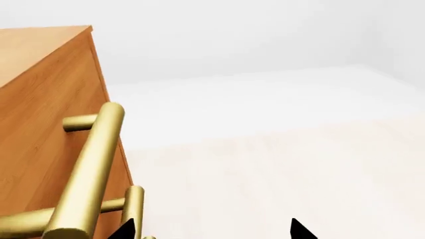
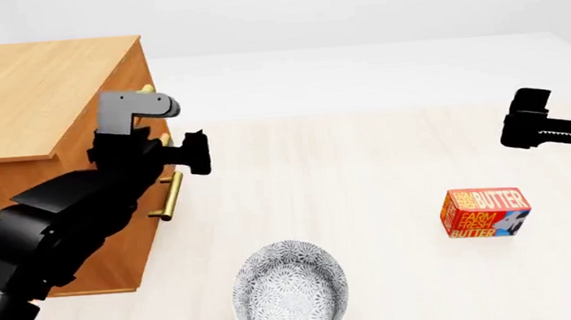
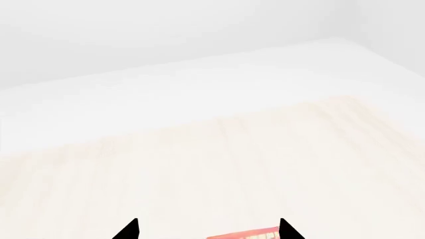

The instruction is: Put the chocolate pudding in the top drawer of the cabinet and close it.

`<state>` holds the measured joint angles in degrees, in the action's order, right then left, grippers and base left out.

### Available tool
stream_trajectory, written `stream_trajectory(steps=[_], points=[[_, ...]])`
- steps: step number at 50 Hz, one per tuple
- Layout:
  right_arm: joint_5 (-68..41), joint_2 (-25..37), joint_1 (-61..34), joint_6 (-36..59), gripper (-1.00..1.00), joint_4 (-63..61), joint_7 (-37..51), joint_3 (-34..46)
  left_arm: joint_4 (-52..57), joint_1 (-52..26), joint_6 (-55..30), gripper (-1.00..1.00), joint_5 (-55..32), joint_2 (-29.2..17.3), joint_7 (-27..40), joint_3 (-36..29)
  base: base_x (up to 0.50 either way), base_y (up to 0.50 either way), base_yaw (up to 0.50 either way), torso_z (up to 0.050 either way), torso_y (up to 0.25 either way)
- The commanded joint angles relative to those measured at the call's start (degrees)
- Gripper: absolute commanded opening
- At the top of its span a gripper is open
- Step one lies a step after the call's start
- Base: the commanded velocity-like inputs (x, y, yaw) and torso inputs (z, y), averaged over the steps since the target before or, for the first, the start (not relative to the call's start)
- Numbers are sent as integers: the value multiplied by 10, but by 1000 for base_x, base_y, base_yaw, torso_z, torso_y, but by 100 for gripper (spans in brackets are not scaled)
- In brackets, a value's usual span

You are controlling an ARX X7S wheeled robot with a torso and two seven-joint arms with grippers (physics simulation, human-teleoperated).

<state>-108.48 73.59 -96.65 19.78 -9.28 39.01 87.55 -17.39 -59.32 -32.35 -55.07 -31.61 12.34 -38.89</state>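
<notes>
The cabinet (image 2: 30,95) stands at the left, honey-brown wood, with brass bar handles on its front. The top drawer (image 2: 138,78) looks shut, and its handle (image 2: 147,88) just shows. My left gripper (image 2: 190,148) is open and empty, close in front of the cabinet's front at about middle-handle height. In the left wrist view, one of the gripper's (image 1: 212,231) fingertips (image 1: 126,229) sits beside a brass handle (image 1: 93,164). My right gripper (image 2: 527,125) hovers open and empty at the far right, above the butter box; it also shows in the right wrist view (image 3: 208,230). The chocolate pudding is out of view.
A red-orange "FARM FRESH BUTTER" box (image 2: 484,212) lies on the pale floor at the right; its edge shows in the right wrist view (image 3: 243,233). A patterned grey-white bowl (image 2: 289,288) sits at the front centre. A lower brass handle (image 2: 173,196) sticks out below my left arm.
</notes>
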Motion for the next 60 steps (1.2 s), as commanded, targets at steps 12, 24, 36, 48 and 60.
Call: stream_trajectory(steps=[12, 24, 36, 48, 60], points=[[32, 16, 55, -74, 100, -103, 5, 9, 342, 159, -8, 100, -67, -200, 84, 84, 0, 0, 0, 0, 1], [125, 128, 122, -168, 100, -294, 23, 44, 542, 396, 175, 100, -124, -384, 125, 204, 0, 0, 0, 0, 0], [261, 164, 194, -276, 100, -393, 84, 110, 571, 754, 565, 100, -48, -584, 210, 258, 0, 0, 0, 0, 0], [359, 164, 237, -339, 100, -438, 150, 150, 640, 1033, 341, 100, -44, -298, 52, 736, 0, 0, 0, 0, 0], [541, 164, 306, -393, 100, -506, 281, 217, 657, 1030, 290, 100, -44, -195, 4, 800, 0, 0, 0, 0, 0]])
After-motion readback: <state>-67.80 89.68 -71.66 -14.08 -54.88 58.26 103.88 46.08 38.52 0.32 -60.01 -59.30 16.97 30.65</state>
